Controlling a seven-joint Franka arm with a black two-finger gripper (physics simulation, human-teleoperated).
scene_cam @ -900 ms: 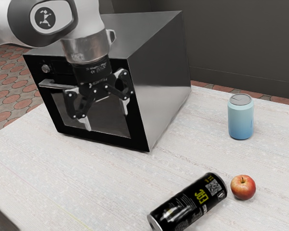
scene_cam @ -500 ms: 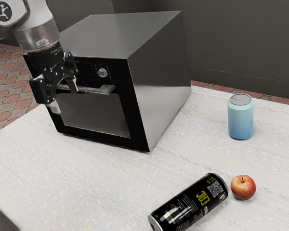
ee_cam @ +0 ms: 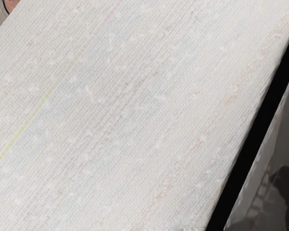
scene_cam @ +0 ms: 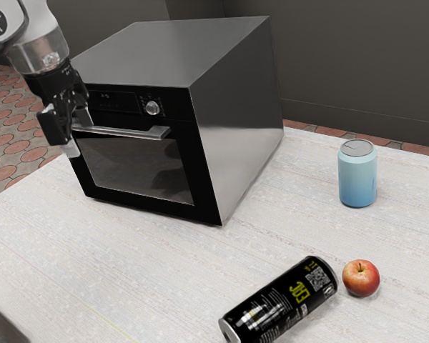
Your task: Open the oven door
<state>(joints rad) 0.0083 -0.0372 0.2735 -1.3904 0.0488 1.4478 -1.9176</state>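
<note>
My gripper (scene_cam: 77, 134) is at the left end of the oven handle in the exterior view, with its fingertips spread apart. It overlaps that end of the handle (scene_cam: 132, 132), and contact between them cannot be told. The oven door (scene_cam: 132, 168) is shut, its dark glass flush with the front frame. In the wrist view, the lower black edge of the door (ee_cam: 253, 144) runs slantwise beside the pale table, with reflections in the glass (ee_cam: 272, 192).
The steel oven body (scene_cam: 236, 121) stands on the pale table (scene_cam: 164, 264). A blue can (scene_cam: 357, 175) stands upright toward the exterior view's right. Nearer the camera, a black can (scene_cam: 279, 304) lies on its side by an apple (scene_cam: 361, 278).
My gripper has moved across the oven front toward the exterior view's left and turned, uncovering the knob and most of the handle. The door has not moved.
</note>
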